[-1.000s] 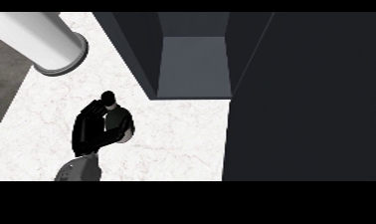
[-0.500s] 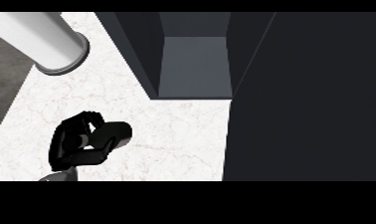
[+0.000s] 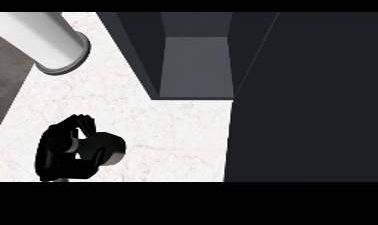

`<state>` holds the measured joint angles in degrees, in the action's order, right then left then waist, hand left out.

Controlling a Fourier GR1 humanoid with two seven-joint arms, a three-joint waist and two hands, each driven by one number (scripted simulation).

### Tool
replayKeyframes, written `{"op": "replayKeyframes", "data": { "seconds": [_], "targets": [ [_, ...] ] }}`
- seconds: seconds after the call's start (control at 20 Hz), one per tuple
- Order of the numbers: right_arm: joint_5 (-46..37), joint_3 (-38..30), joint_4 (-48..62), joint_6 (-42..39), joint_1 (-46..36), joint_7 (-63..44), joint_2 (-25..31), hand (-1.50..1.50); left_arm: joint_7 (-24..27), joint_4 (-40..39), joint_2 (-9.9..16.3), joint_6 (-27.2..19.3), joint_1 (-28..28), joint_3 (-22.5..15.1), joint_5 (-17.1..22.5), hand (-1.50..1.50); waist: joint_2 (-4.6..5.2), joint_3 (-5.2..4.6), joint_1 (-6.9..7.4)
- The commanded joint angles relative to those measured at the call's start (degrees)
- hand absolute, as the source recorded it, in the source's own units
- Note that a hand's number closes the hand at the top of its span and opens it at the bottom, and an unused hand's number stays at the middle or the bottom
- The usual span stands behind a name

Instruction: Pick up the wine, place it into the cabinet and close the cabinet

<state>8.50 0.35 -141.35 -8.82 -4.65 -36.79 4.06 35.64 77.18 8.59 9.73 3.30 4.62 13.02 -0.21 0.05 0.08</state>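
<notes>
Since a second ago, the left hand (image 3: 70,151) has drawn back toward the desk's (image 3: 170,129) near-left corner, away from the open cabinet (image 3: 196,64). Its fingers (image 3: 81,124) curl around a dark object, likely the wine (image 3: 107,150). Bare desk lies ahead-right of the fingers; a white cylinder (image 3: 52,44) stands beyond them.

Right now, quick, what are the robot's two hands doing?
Left hand: fingers curled around a dark object, probably the wine bottle.
Right hand: not in the picture.
</notes>
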Motion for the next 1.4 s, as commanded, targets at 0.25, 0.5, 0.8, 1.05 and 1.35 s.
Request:
{"op": "replayKeyframes", "data": {
  "seconds": [0.25,0.5,0.8,1.05,1.35],
  "targets": [
    [0.76,3.42,-6.56,2.02,0.18,-4.55,-1.12,-1.50,-19.99,23.65,-2.99,-4.41,3.35,-6.77,2.16,1.50,-0.05,-0.01,0.07],
    [5.72,-1.00,-5.16,1.22,-2.67,-5.28,0.69,-1.50,-27.54,31.93,-4.07,-9.31,2.32,-11.43,-2.70,1.50,-0.01,-0.01,-0.01],
    [6.88,-1.23,-6.82,-0.58,3.64,-1.55,-0.81,-1.50,-35.93,31.57,-8.45,-13.47,-5.85,-16.09,-3.97,1.50,0.06,0.01,-0.80],
    [1.16,2.87,-2.96,0.87,1.52,-0.67,-2.66,-1.50,-37.62,30.50,-8.55,-24.78,-12.33,-25.56,-5.10,1.50,0.13,-0.04,-0.54],
    [5.95,-0.90,-4.67,0.48,0.69,-3.13,-0.80,-1.50,-38.69,24.82,-8.58,-34.67,-20.60,-30.44,-5.07,1.50,0.17,-0.04,-0.80]
  ]
}}
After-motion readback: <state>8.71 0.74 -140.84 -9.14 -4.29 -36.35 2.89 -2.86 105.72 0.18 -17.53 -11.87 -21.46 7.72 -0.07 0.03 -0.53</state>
